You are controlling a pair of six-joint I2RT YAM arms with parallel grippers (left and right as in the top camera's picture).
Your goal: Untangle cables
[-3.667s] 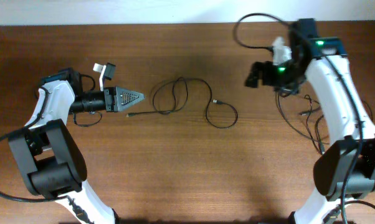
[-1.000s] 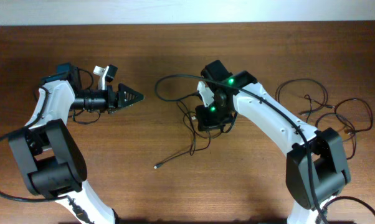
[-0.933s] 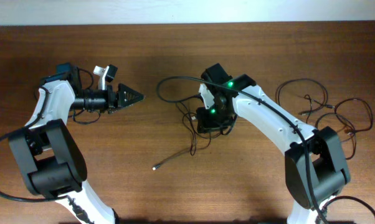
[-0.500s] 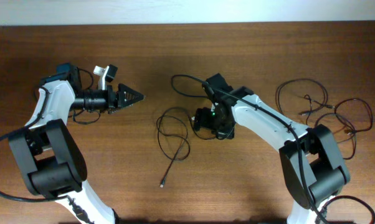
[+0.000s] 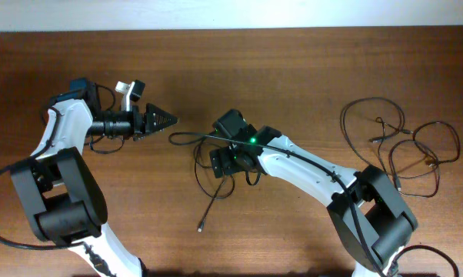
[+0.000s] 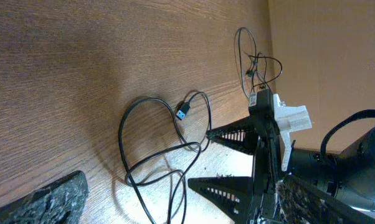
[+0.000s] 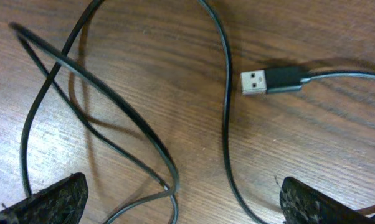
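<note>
One looped cable [image 7: 225, 118] with one USB plug [image 7: 271, 79] lies under the right jaws, spread and empty; left jaws likewise parted; a tangle [image 5: 397, 146], count unclear, sits well right.

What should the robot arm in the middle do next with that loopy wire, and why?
Probably lower the right gripper a little and close on the cable strand below it. Its jaws stand wide open and hold nothing. The looped cable lies loose on the table right between them, with its plug nearby, so a grip has to come before any pulling apart.
</note>
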